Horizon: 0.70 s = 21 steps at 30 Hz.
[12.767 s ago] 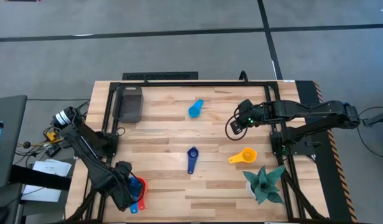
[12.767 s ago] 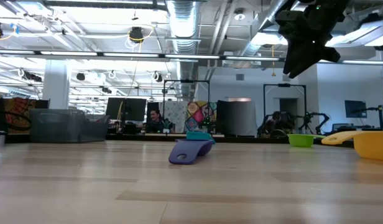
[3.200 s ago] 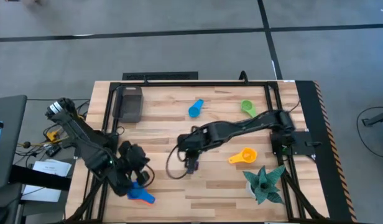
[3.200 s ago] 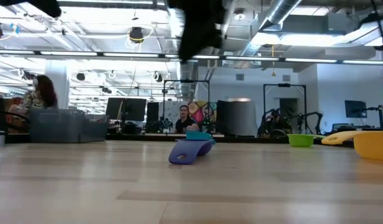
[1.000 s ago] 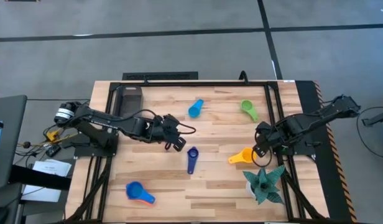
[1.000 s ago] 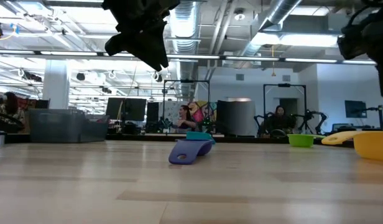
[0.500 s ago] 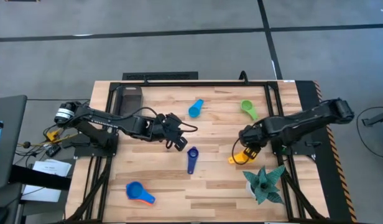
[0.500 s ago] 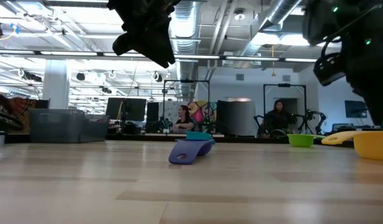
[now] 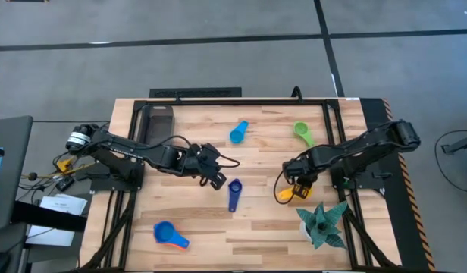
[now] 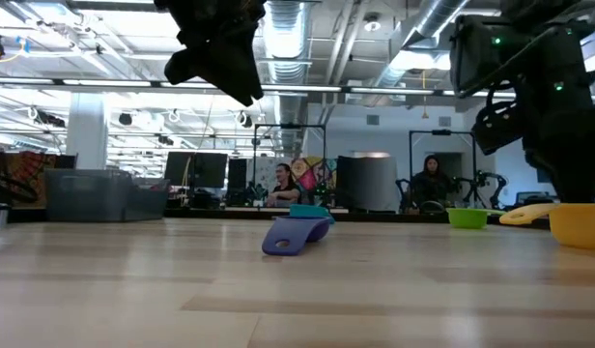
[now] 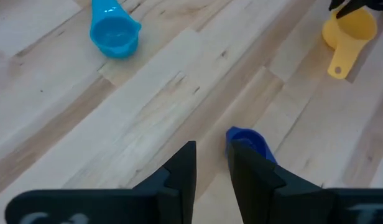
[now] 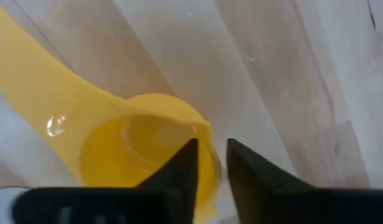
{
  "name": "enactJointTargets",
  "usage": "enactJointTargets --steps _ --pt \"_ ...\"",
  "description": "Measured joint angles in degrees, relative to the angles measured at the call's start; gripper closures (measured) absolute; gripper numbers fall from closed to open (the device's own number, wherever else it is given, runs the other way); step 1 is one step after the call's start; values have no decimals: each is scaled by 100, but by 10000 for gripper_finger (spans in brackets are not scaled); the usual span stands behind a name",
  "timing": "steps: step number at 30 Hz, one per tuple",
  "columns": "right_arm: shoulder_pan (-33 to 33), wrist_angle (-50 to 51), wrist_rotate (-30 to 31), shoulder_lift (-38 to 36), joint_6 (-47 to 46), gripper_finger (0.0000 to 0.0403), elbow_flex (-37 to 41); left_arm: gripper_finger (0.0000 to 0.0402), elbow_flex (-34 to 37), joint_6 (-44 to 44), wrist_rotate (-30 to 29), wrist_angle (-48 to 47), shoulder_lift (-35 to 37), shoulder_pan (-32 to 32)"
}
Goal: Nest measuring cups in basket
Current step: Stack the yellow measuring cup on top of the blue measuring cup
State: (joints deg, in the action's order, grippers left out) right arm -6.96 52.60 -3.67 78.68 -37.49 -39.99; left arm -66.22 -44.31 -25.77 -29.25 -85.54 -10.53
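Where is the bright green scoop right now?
In the high view the green cup lies alone on the table's far right part, right of the light blue cup and beyond the right tool at the yellow cup.

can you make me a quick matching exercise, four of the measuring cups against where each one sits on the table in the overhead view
Things:
1. light blue measuring cup
2. green measuring cup
3. yellow measuring cup
4. dark blue measuring cup

Places:
A. at the right hand, beside the teal plant
B. middle of the table, just past the left hand
C. far side, near the right frame post
D. far side, centre

Pairs: 1-D, 2-C, 3-A, 4-B
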Motion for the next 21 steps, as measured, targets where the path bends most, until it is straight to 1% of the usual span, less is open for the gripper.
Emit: enactJointTargets --steps 3,4,5,9,13,17,21 --pt "0 -61 44 30 222 371 0 323 0 -97 41 -57 0 -6" --pt "0 -106 47 13 289 384 -2 324 0 -97 47 -55 0 -6" --pt "0 -168 44 -21 330 388 -2 324 0 -99 49 -55 0 -6" --pt "0 -476 69 -111 318 379 -157 324 0 -230 133 -55 0 -6" --pt "8 -940 75 -110 308 394 -485 324 0 -290 110 1 0 -6" --pt "100 -1867 8 56 241 389 -748 324 0 -290 106 120 0 10" --pt "341 -2813 -25 433 -124 386 -973 324 0 -297 102 242 2 10"
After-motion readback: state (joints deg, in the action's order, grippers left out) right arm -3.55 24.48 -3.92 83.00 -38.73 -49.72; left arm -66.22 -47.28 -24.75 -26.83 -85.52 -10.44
